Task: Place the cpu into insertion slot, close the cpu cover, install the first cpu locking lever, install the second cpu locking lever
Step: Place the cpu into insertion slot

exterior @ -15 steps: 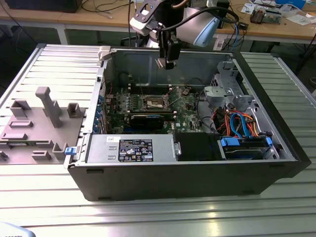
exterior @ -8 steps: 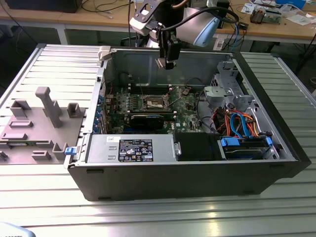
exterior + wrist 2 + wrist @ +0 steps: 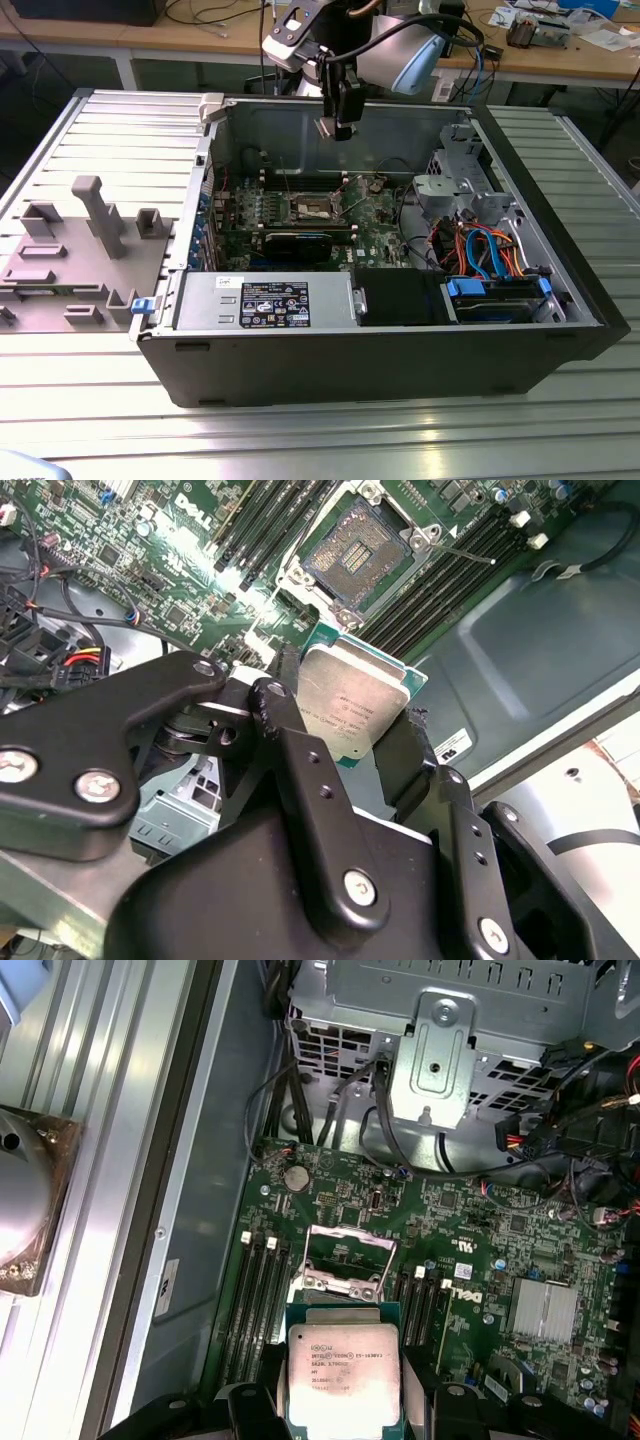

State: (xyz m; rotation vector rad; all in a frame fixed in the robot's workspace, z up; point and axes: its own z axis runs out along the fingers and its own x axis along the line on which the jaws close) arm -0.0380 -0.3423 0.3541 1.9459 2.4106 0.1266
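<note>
- One black two-finger gripper (image 3: 350, 698) is clenched on the cpu (image 3: 343, 1375), a small flat square chip with a pale silvery-grey metal top and a green edge. It is pinched by two opposite sides in both wrist views.
- In the exterior view the gripper hangs inside the open dark-grey computer case (image 3: 400, 360), at about twelve o'clock from the insertion slot (image 3: 313, 208). This is the small square socket with a dark centre and silvery rim on the green motherboard (image 3: 385, 228). Chip and socket are well apart.
- The cpu cover (image 3: 347, 1232), a thin silvery metal frame, sits at the socket. It is swung open, clear of the socket's contacts.
- Doing this step well likely means keeping the chip level, squaring its edges with the socket rim and matching its orientation.
- A straight, gentle descent seems wise, since sliding or tilting could harm the socket's fine contacts.
- Letting go is best judged only once the chip lies flat within the rim.
</note>
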